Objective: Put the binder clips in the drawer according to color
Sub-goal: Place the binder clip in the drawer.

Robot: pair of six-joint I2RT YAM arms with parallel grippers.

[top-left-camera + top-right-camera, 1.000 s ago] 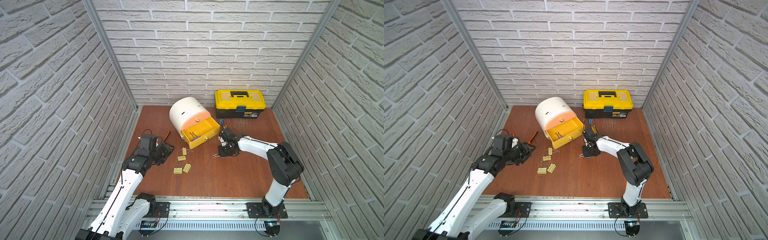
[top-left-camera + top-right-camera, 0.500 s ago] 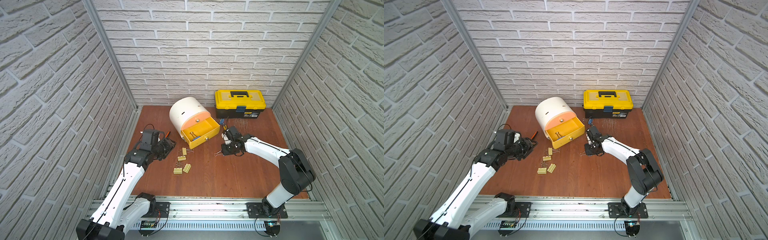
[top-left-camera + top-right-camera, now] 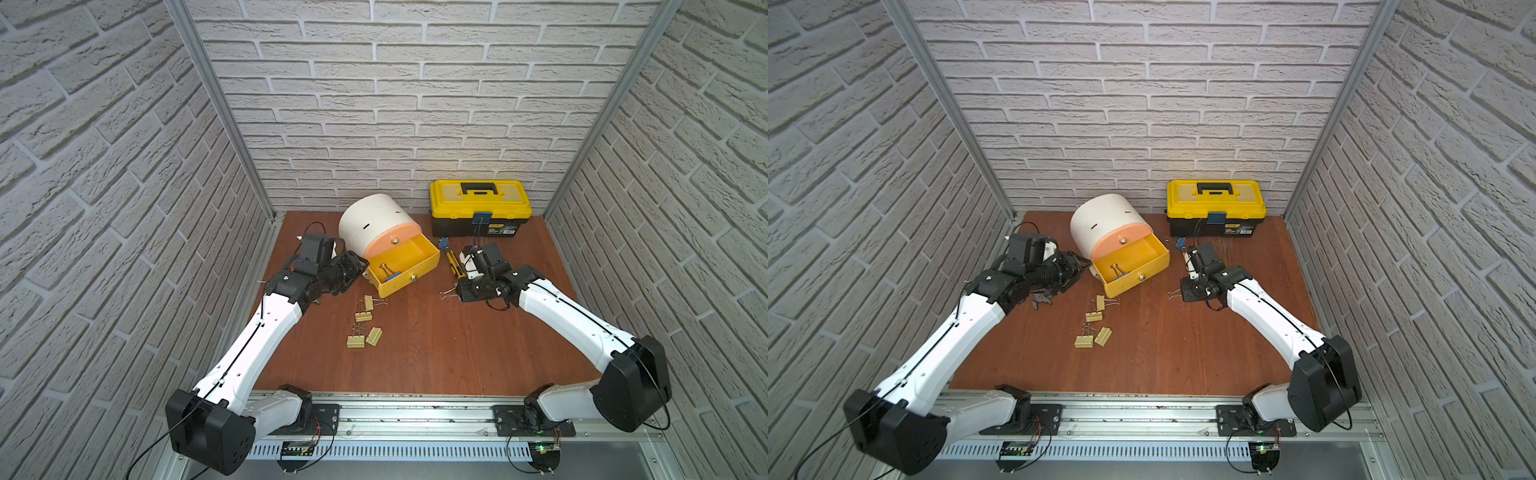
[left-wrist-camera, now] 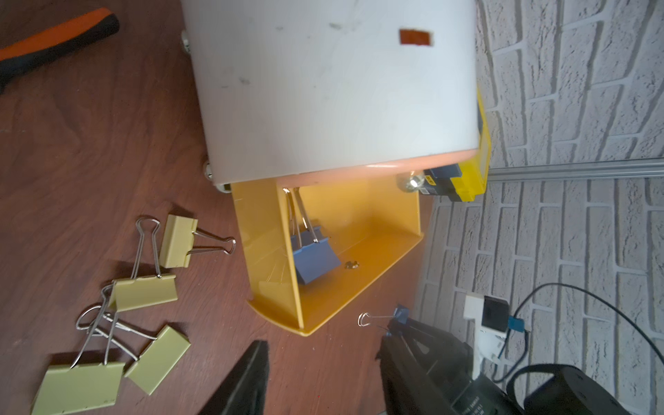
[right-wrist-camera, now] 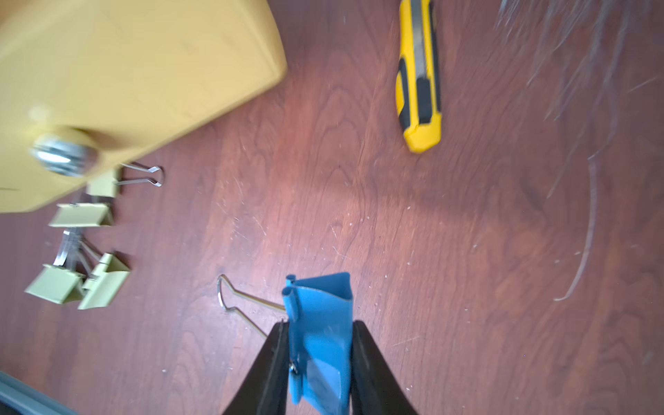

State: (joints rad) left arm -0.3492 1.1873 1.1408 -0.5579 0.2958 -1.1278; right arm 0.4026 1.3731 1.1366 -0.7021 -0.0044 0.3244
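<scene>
The drawer cabinet (image 3: 374, 220) is a white barrel; its yellow drawer (image 3: 419, 259) stands pulled out below the shut peach front. One blue binder clip (image 4: 314, 258) lies inside it. My right gripper (image 5: 319, 327) is shut on another blue binder clip (image 5: 323, 309), lifted well over the table right of the drawer, the clip's wire handle (image 3: 446, 294) sticking out. Several pale yellow clips (image 3: 363, 316) lie in front of the drawer. My left gripper (image 4: 323, 366) is open and holds nothing, beside the cabinet's left side (image 3: 351, 268). A further blue clip (image 3: 444, 243) lies behind the drawer's right corner.
A yellow-black utility knife (image 5: 418, 79) lies on the table between the drawer and my right arm. The yellow-and-black toolbox (image 3: 480, 205) stands at the back wall. Orange-handled pliers (image 4: 54, 39) lie left of the cabinet, under my left arm. Brick walls close both sides.
My left gripper has moved back towards the cabinet's left side. The right arm's elbow has swung out to the right, while its gripper has lifted the blue clip up off the table.
</scene>
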